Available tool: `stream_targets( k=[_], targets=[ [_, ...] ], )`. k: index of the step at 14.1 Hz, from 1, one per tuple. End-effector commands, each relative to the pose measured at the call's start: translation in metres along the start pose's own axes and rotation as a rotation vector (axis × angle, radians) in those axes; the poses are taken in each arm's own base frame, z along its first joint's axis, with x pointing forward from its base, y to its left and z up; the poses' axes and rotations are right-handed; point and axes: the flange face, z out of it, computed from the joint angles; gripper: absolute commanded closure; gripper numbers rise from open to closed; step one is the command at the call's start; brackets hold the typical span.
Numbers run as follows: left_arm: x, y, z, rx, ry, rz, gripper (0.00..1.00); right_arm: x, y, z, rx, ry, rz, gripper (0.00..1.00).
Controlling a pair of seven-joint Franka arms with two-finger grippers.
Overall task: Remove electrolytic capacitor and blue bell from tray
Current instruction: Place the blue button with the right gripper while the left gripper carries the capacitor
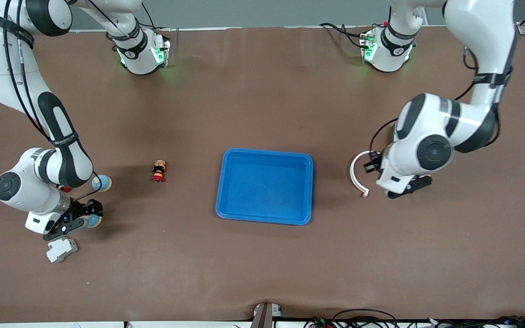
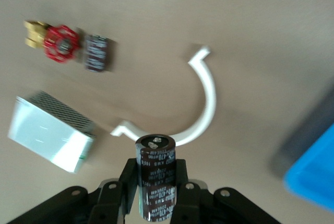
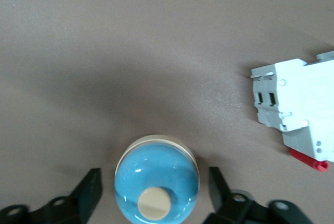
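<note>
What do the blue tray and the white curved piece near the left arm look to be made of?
Blue tray: probably molded plastic, judging by its uniform colour, rounded corners and soft sheen. White curved piece: likely rigid plastic, matte and opaque, with squared end tabs. Neither can be confirmed by look alone.

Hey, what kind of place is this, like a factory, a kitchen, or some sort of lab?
Most likely a robotics lab or test bench. Two white robot arms are mounted on a brown-covered table, a lone blue tray sits mid-table, and loose parts lie about, such as a capacitor and a grey circuit breaker.
</note>
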Motion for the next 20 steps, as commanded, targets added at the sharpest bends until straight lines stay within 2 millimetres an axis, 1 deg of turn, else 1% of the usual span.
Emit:
stream_targets(
  k=[1, 2, 3, 4, 6, 7, 9, 10, 12, 13, 14, 15, 16, 17, 18, 19, 20],
  targets=[
    [-0.003, -0.054, -0.008, 0.000, -0.028, 0.057, 1.00, 0.011, -0.009, -0.006, 0.031, 0.018, -0.002, 0.00],
    [0.002, -0.069, -0.009, -0.003, -0.027, 0.056, 1.00, 0.014, -0.016, -0.015, 0.062, -0.005, 0.002, 0.00],
    [0.011, -0.089, -0.008, -0.001, -0.027, 0.065, 1.00, 0.015, -0.023, -0.031, 0.102, -0.040, 0.037, 0.00],
    [0.018, -0.107, -0.007, 0.022, -0.019, 0.085, 1.00, 0.019, -0.030, -0.053, 0.121, -0.056, 0.087, 0.00],
    [0.027, -0.134, 0.003, 0.066, -0.018, 0.113, 1.00, 0.031, -0.056, -0.095, 0.130, -0.097, 0.172, 0.00],
    [0.033, -0.153, 0.009, 0.080, -0.020, 0.119, 1.00, 0.036, -0.069, -0.113, 0.130, -0.107, 0.201, 0.00],
    [0.044, -0.174, 0.016, 0.085, -0.017, 0.166, 1.00, 0.044, -0.091, -0.148, 0.121, -0.119, 0.258, 0.00],
    [0.051, -0.188, 0.021, 0.082, -0.014, 0.168, 1.00, 0.049, -0.104, -0.165, 0.112, -0.123, 0.279, 0.00],
    [0.067, -0.203, 0.026, 0.058, 0.047, 0.175, 1.00, 0.061, -0.131, -0.188, 0.097, -0.142, 0.340, 0.00],
    [0.074, -0.216, 0.029, 0.042, 0.082, 0.163, 1.00, 0.068, -0.145, -0.199, 0.086, -0.141, 0.367, 0.00],
    [0.079, -0.221, 0.031, 0.049, 0.118, 0.170, 1.00, 0.073, -0.153, -0.203, 0.078, -0.139, 0.396, 0.00],
    [0.082, -0.222, 0.036, 0.065, 0.140, 0.181, 1.00, 0.077, -0.165, -0.207, 0.073, -0.135, 0.437, 0.00],
    [0.086, -0.225, 0.037, 0.072, 0.170, 0.187, 1.00, 0.079, -0.173, -0.204, 0.069, -0.129, 0.444, 0.00],
    [0.092, -0.235, 0.044, 0.060, 0.187, 0.173, 1.00, 0.079, -0.167, -0.199, 0.069, -0.114, 0.451, 0.00],
    [0.095, -0.239, 0.047, 0.053, 0.199, 0.168, 1.00, 0.077, -0.160, -0.190, 0.066, -0.095, 0.451, 0.00],
    [0.094, -0.238, 0.050, 0.051, 0.203, 0.170, 1.00, 0.071, -0.143, -0.170, 0.069, -0.085, 0.400, 0.57],
    [0.094, -0.236, 0.057, 0.045, 0.216, 0.174, 1.00, 0.068, -0.131, -0.154, 0.078, -0.088, 0.397, 1.00]
  ],
)
